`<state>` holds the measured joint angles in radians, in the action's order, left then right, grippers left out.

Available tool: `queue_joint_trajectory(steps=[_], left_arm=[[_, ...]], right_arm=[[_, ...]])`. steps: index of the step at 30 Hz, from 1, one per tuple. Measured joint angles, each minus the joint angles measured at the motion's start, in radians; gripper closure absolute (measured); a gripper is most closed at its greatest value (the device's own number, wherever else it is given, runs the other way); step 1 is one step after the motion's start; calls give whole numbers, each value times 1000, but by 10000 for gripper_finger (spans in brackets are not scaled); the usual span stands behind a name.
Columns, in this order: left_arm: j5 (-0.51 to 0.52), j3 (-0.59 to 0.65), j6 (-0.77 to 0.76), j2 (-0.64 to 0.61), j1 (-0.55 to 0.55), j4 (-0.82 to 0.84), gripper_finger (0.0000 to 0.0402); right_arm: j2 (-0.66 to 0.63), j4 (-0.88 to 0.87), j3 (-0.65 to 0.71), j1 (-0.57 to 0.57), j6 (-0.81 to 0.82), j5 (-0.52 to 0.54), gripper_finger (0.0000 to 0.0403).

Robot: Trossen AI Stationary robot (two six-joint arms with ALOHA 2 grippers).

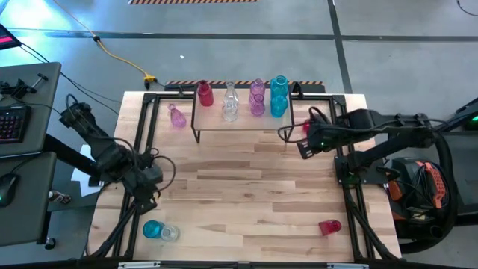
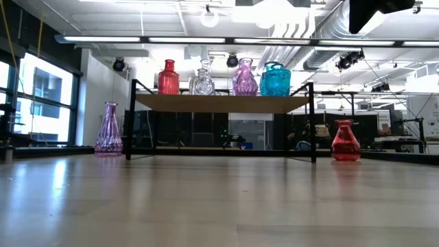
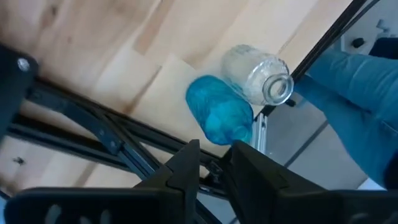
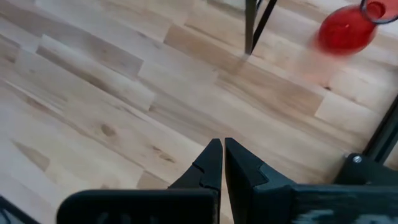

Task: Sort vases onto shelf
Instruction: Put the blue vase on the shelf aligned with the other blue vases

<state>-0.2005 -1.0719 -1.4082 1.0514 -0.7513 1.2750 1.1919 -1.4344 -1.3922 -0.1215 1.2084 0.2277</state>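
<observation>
The shelf [image 1: 243, 119] stands at the table's far middle with a red [image 2: 168, 77], a clear [image 2: 202, 79], two purple [image 2: 245, 77] and two teal vases [image 2: 275, 79] upright on top. A pink vase [image 1: 177, 117] stands on the table left of it. A red vase [image 2: 345, 140] stands right of it. A teal vase [image 3: 219, 117] and a clear vase [image 3: 258, 78] lie on their sides at the near left. Another red vase [image 1: 329, 226] lies at the near right. My left gripper [image 3: 214, 152] hangs above the teal and clear pair, open by a narrow gap. My right gripper [image 4: 221, 146] is shut and empty, above the table by the shelf's right legs.
Black frame bars [image 1: 351, 202] run along the table's left and right sides. The shelf's thin black leg [image 4: 252, 25] stands just ahead of my right gripper. Bare planks [image 1: 246, 187] lie across the table's middle. A desk with a keyboard [image 1: 11, 123] stands off the left.
</observation>
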Motion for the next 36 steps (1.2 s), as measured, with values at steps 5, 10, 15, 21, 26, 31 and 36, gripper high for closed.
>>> queue_joint_trajectory(steps=[5,10,15,21,26,31,36], left_arm=[[17,7,-112,30,-85,-22,310],[80,7,-169,82,-162,-78,311],[96,7,-214,156,-202,-77,311],[95,7,-224,241,-233,-113,311],[94,7,-233,292,-248,-171,311],[79,7,-241,336,-266,-206,311],[64,7,-257,365,-282,-225,311]], right_arm=[[0,5,0,-64,87,13,402],[0,7,0,-125,153,48,402],[0,7,0,-169,191,69,402],[0,23,0,-205,209,69,402],[0,57,0,-215,209,77,402],[0,76,0,-222,209,103,402],[0,82,0,-222,207,104,402]])
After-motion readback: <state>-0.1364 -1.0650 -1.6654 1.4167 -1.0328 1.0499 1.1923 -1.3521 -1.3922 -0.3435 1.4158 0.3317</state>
